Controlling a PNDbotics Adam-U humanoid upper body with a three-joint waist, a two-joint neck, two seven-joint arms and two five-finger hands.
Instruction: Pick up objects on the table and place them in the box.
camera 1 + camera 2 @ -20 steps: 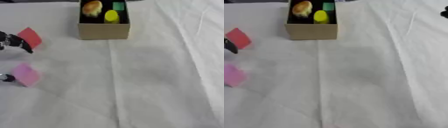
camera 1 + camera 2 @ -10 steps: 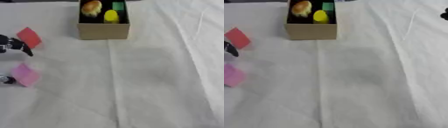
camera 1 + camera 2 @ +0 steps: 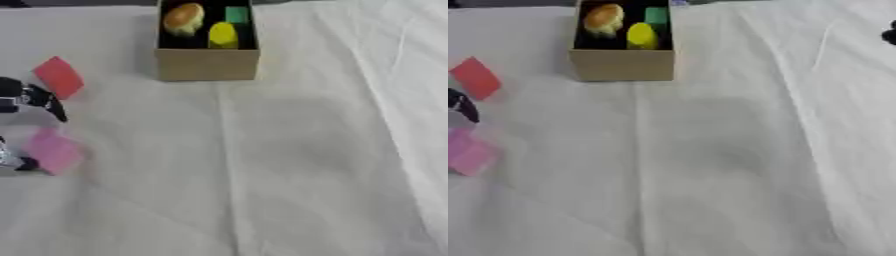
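Observation:
A flat red piece (image 3: 59,77) lies at the far left of the white cloth, and a pink piece (image 3: 54,152) lies below it. My left hand (image 3: 33,97) comes in from the left edge between them, open; one dark finger points down past the red piece, and another tip (image 3: 19,162) sits beside the pink piece, holding neither. The cardboard box (image 3: 207,64) stands at the top centre and holds a brown-orange rounded thing (image 3: 183,17), a yellow one (image 3: 222,35) and a green one (image 3: 236,14). Only a dark bit of my right hand (image 3: 890,35) shows at the right edge.
The white cloth (image 3: 289,165) covers the whole table, with creases running down the middle and along the right side. A dark strip runs along the far edge behind the box.
My left hand's finger has dropped slightly lower beside the red piece. The red and pink pieces and the box stay put.

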